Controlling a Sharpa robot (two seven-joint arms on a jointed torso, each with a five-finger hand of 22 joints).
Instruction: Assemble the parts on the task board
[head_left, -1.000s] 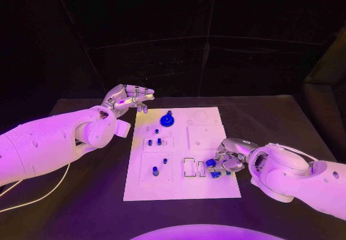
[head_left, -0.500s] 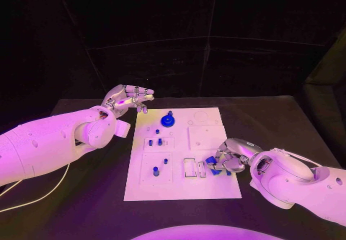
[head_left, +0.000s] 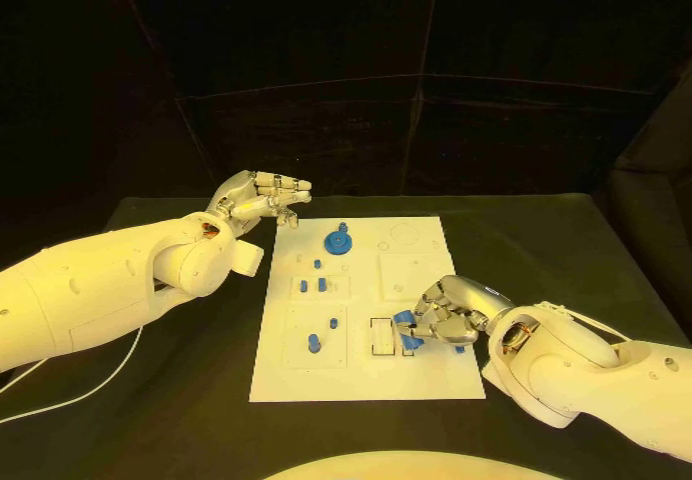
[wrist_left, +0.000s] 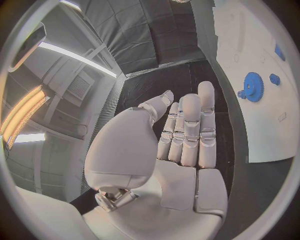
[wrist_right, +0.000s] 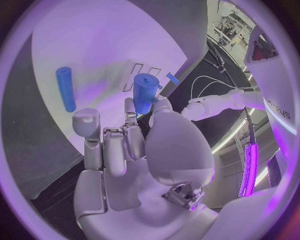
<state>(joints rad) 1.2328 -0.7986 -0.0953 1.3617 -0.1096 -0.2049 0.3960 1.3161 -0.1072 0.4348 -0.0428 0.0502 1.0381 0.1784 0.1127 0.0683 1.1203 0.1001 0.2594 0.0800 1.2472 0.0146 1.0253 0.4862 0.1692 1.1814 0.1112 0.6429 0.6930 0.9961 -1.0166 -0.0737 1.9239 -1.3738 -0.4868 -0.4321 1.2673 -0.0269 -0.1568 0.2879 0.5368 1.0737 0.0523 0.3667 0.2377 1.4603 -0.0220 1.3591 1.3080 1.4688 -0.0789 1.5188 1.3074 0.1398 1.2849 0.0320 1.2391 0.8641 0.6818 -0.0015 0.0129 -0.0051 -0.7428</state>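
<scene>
The white task board (head_left: 361, 375) lies in the middle of the black table. My right hand (head_left: 447, 315) hovers over the board's near right part and pinches a short blue cylinder (wrist_right: 145, 92) between thumb and a finger; the cylinder (head_left: 411, 338) sits just beside the rectangular slots (head_left: 381, 336). Another blue cylinder (wrist_right: 65, 88) lies flat on the board (wrist_right: 94, 45). A blue gear (head_left: 338, 243) stands at the board's far end, and small blue pegs (head_left: 312, 286) stand in the left blocks. My left hand (head_left: 268, 199) holds nothing, raised off the board's far left corner.
Two more blue pegs (head_left: 333, 323) (head_left: 313, 344) stand in the near left block. The gear (wrist_left: 253, 86) shows past my left hand's fingers (wrist_left: 190, 130). Black table surrounds the board, with dark curtains behind. A white cable (head_left: 87, 385) trails at the near left.
My right hand has moved slightly left and up with the blue cylinder, still beside the rectangular slots. The left hand has stayed in place.
</scene>
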